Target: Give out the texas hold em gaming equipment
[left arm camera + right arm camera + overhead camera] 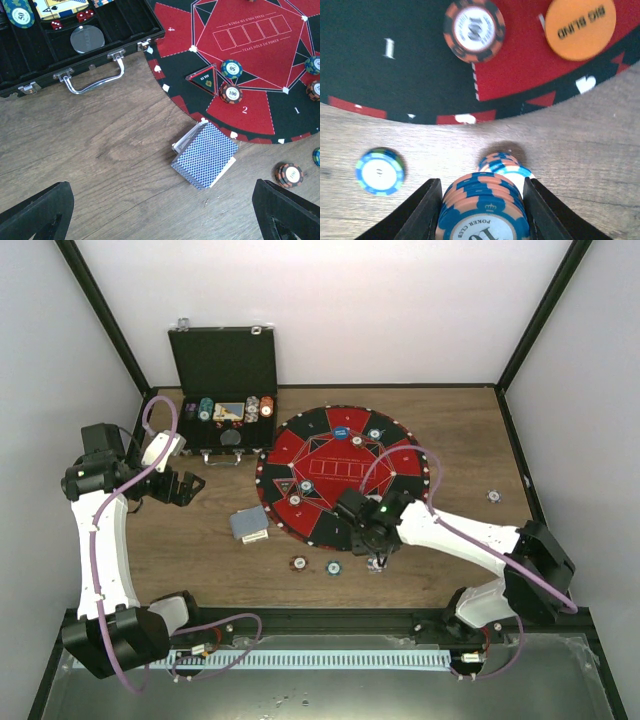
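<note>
Wood-grain tabletop (200,560), white walls around; round red-and-black mat (345,468) at centre, open black case (222,360) at the far edge.

Item: stack of poker chips (482,210), orange-and-teal striped edges.
Location: between the fingers of the right claw (482,200), clamped at opposite rims, just off the mat's near edge.
Beneath and just beyond that claw: further chips (502,162) on bare wood, count unclear.
To its left: small stack of blue and green chips.
Ahead of it, on the mat: brown-red chip (474,30), orange button (580,27).

Handling, by judgement: rigid discs, light singly, weightier stacked; smooth faces, liable to shear sideways.
Best hold: opposite striped edges, low on the stack, kept level.

Left claw (160,205): spread wide, empty, over bare wood; card deck (205,155) just ahead of it, slightly fanned.
</note>
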### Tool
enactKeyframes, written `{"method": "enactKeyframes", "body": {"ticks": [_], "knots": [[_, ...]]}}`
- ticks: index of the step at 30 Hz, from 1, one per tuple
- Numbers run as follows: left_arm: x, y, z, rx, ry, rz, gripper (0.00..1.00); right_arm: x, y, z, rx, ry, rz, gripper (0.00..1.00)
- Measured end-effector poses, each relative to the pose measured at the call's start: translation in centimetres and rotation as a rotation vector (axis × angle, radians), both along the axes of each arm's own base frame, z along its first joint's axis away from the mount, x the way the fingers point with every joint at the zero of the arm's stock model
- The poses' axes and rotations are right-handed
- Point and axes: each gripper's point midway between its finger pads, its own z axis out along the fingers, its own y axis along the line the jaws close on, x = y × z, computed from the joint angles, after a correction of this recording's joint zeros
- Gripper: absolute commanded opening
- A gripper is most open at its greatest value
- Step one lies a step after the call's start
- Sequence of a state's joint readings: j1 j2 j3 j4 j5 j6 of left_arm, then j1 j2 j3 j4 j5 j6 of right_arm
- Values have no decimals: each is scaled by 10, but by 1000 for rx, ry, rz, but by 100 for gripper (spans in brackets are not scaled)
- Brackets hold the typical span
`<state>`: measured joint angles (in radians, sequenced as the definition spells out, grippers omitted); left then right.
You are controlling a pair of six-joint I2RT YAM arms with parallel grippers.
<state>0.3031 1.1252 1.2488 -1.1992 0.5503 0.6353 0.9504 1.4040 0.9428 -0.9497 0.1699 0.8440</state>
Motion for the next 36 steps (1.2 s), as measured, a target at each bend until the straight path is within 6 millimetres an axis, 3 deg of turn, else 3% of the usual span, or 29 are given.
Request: {"method": "enactKeyframes", "body": {"ticks": [4,9,12,18,23,31,34,36], "knots": [[0,0,0,0,-1,-1,100,17,20,24,28,-41,29,37],[0,0,0,0,-2,0,100,55,71,40,51,-84,85,36],[0,0,0,1,-2,0,100,76,99,30,37,-85,121,36],[0,0,1,1,-2,0,100,104,143,-11,10,-45,186,35],[0,0,1,1,-2,0,100,111,162,-33,9,-13,219,35],[0,0,1,0,-2,-1,100,118,176,-43,28,-1,242,36],[0,0,1,1,-4,-1,100,119,175,-47,26,5,238,46],[0,0,2,1,-5,-1,100,121,174,-48,25,6,234,61]]}}
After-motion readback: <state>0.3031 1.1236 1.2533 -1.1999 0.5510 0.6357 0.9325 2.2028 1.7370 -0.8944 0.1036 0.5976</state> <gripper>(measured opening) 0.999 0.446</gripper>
